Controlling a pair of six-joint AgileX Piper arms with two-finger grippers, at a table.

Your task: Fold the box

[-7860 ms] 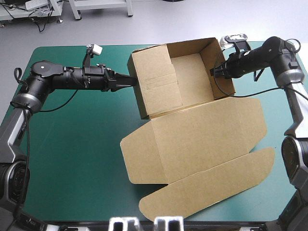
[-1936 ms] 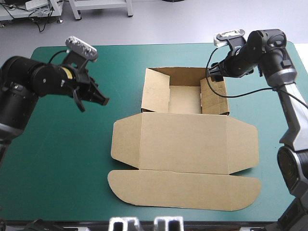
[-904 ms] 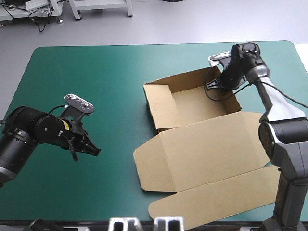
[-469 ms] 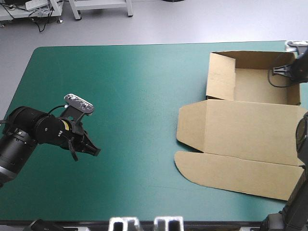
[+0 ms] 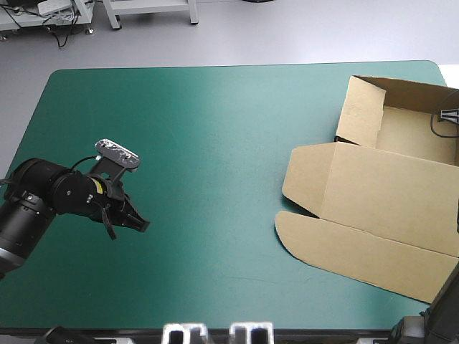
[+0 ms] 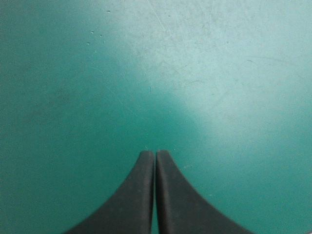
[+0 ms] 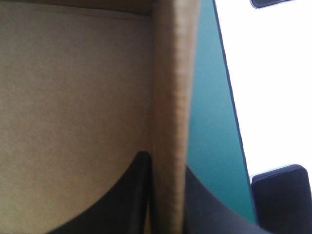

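The brown box (image 5: 380, 186) lies at the table's right side as an open tray (image 5: 412, 132) with raised walls. Its lid and rounded front flap (image 5: 344, 247) lie flat toward the front. My right gripper (image 5: 447, 115) is at the tray's right wall, mostly cut off by the high view's edge. In the right wrist view its black fingers (image 7: 136, 190) are on both sides of that wall (image 7: 168, 73), opening. Far from the box, my left gripper (image 5: 142, 225) hovers over the cover at the left front. In the left wrist view the left gripper (image 6: 155, 155) is shut and holds nothing.
The table's right edge (image 7: 229, 97) runs close beside the tray's right wall, with pale floor beyond it. The teal-green cover (image 5: 215, 143) stretches between my left gripper and the box. The box's right part runs out of the high view.
The box has slid to the table's right side and turned a little, carried by the right gripper on its wall. The left arm has not moved since just before.
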